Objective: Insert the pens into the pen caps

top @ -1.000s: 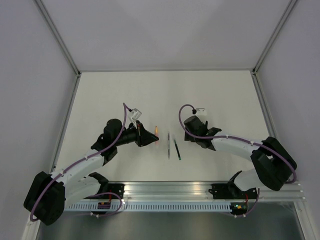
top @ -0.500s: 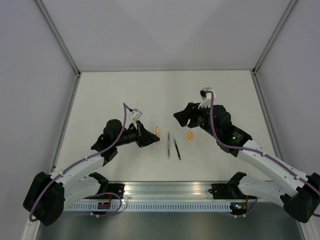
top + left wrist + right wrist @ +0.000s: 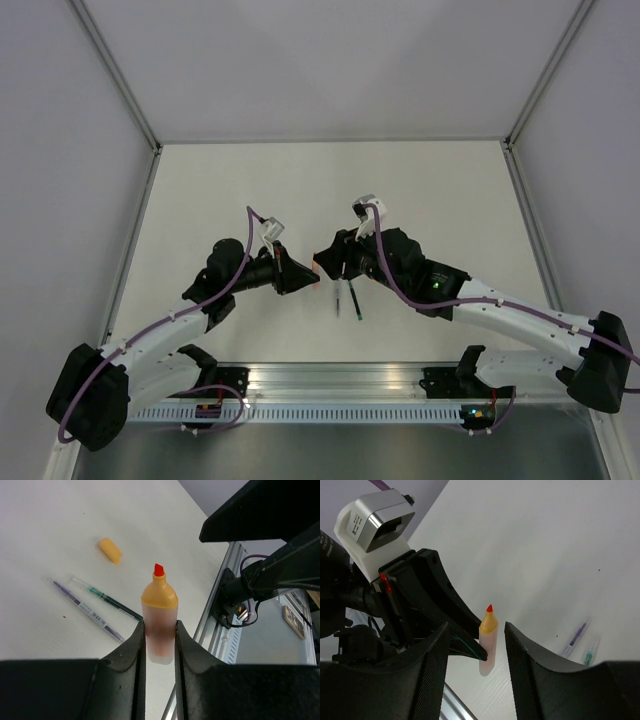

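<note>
Our left gripper (image 3: 160, 627) clamps the orange highlighter (image 3: 159, 600), likely light, stiff and slick, low on its barrel. Our right gripper (image 3: 476, 625) gapes empty opposite. The orange cap (image 3: 109, 550) lies beyond the left gripper.

Top cam: fixed high, at near edge, looks down on whole worktop (image 3: 250, 190), far off. L wrist cam: close, sights along left gripper (image 3: 160, 628) twd near rail (image 3: 210, 635). R wrist cam: close, looks past right gripper (image 3: 476, 626) at left gripper. Both wrist views share orange-ended pen (image 3: 159, 612).
</note>
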`<state>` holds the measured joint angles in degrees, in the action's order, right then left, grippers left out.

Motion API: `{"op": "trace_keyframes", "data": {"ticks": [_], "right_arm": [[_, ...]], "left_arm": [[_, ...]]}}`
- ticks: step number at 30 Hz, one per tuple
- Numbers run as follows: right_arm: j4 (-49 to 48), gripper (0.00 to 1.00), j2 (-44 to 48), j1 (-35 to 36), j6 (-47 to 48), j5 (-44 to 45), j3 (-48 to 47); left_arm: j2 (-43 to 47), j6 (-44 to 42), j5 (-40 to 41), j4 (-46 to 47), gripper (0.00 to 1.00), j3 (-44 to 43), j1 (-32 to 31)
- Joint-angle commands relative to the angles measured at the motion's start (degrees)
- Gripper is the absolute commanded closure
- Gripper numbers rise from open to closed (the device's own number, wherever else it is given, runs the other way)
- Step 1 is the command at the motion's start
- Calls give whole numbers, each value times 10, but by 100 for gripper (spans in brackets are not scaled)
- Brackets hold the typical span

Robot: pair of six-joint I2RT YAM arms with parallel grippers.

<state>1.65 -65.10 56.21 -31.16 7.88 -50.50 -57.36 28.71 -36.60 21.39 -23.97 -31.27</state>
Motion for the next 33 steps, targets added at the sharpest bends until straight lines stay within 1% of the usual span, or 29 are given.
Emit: {"op": "trace_keyframes", "data": {"ticks": [1,3,6,19,23,26,27,30,31,33], "right_arm": [[16,47,-13,29,-3,90,-28],[25,48,-20,43,-3,134,-29],[41,49,-41,55,-5,158,-41],[33,51,-111,76,-16,168,-52],[29,54,-125,77,-22,166,-57],[15,65,-129,77,-22,148,-58],[5,74,-128,78,-21,138,-57],[-4,90,-126,77,-19,130,-59],[-5,99,-120,77,-15,123,-59],[-11,100,-101,77,-8,122,-56]], "left_arm": [[7,7,-11,28,98,4,-2],[7,6,-10,28,98,5,-2],[8,6,-11,27,98,4,-2],[7,6,-11,23,98,2,-2],[10,6,-12,23,98,2,-2],[13,5,-15,24,98,3,-2],[14,5,-18,26,98,3,-2],[22,8,-33,32,97,7,-2],[25,9,-35,36,96,8,-1],[38,16,-49,42,86,11,-2]]}}
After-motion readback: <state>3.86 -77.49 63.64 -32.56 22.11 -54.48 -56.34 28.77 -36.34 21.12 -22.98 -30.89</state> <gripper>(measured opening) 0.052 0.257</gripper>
